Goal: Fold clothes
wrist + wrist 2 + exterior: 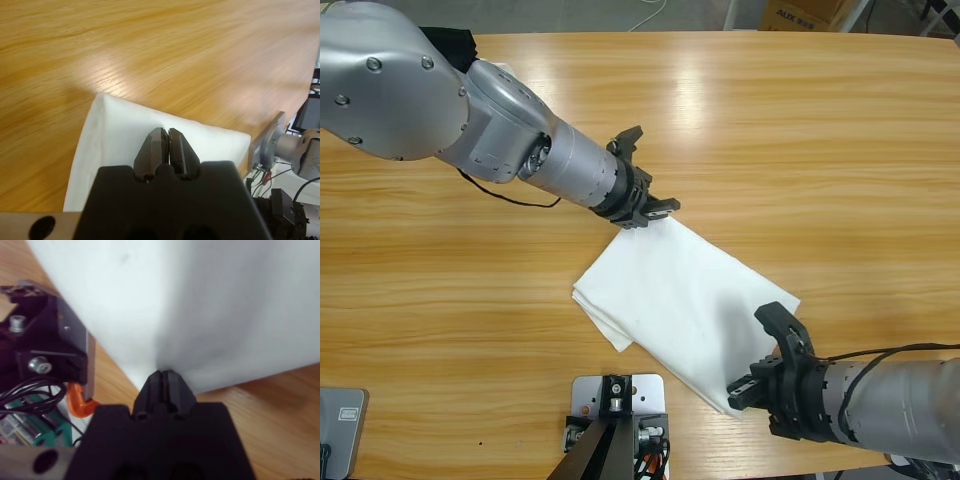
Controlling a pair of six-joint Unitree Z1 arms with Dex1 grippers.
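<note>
Wooden table (800,130), folded white cloth (680,305), cardboard box (800,14) behind.

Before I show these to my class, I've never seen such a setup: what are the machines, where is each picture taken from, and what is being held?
Two silver robot arms work at a wooden table. One picture looks down from above; the other two come from cameras on each arm's wrist. On the table lies a folded white cloth. The left gripper, coming from the upper left, is shut on its far corner. The right gripper, from the lower right, is shut on its near edge.
</note>
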